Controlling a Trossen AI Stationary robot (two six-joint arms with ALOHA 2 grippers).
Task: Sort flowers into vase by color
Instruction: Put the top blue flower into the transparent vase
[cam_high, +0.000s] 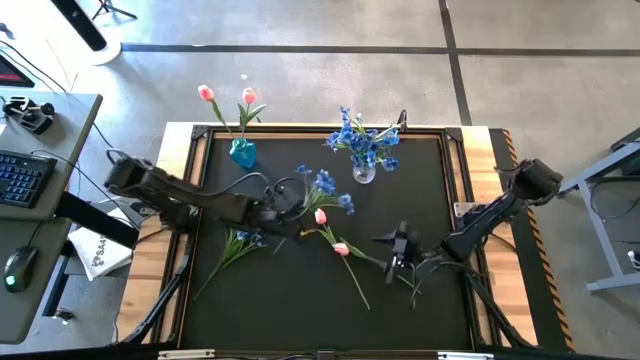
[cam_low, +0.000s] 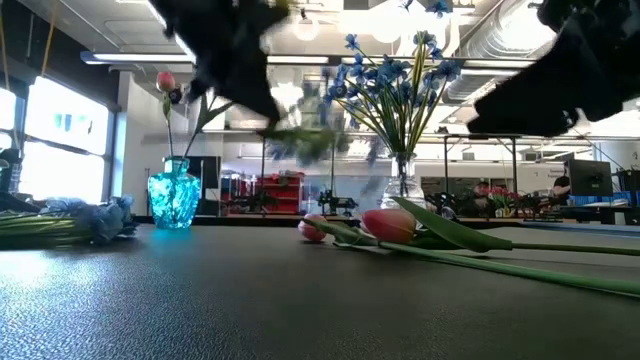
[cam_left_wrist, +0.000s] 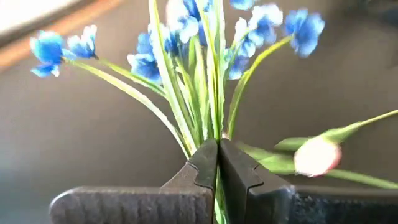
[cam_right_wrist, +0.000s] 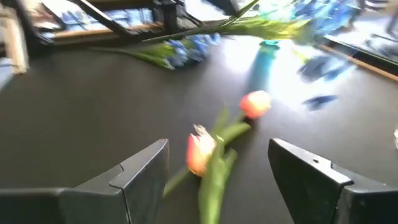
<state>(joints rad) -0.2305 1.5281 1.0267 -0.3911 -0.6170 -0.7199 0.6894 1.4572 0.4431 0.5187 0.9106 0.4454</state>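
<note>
My left gripper (cam_high: 280, 212) is at mid-table, shut on a bunch of blue blossoms (cam_high: 325, 185) with green stems. Its flowers point toward the glass vase (cam_high: 363, 172), which holds more blue flowers. The teal vase (cam_high: 243, 152) holds two pink tulips (cam_high: 206, 93). Two more pink tulips (cam_high: 320, 215) (cam_high: 342, 248) lie flat on the mat, stems trailing toward the near edge. Another blue bunch (cam_high: 240, 240) lies on the mat near the left arm. My right gripper (cam_right_wrist: 217, 144) is open, hovering right of the lying tulips (cam_right_wrist: 199, 152). My left gripper pinches the blue bunch by its green stems (cam_left_wrist: 214, 127), below the blossoms, between its two shut fingers (cam_left_wrist: 199, 165). The stems run out straight ahead past the fingertips. In the low view the bunch (cam_low: 310, 125) shows lifted clear of the mat.
The black mat (cam_high: 300, 310) sits in a raised frame on a wooden table. Both vases stand near the far edge. Bare mat lies toward the near edge. A desk with a keyboard (cam_high: 25, 180) stands left of the table.
</note>
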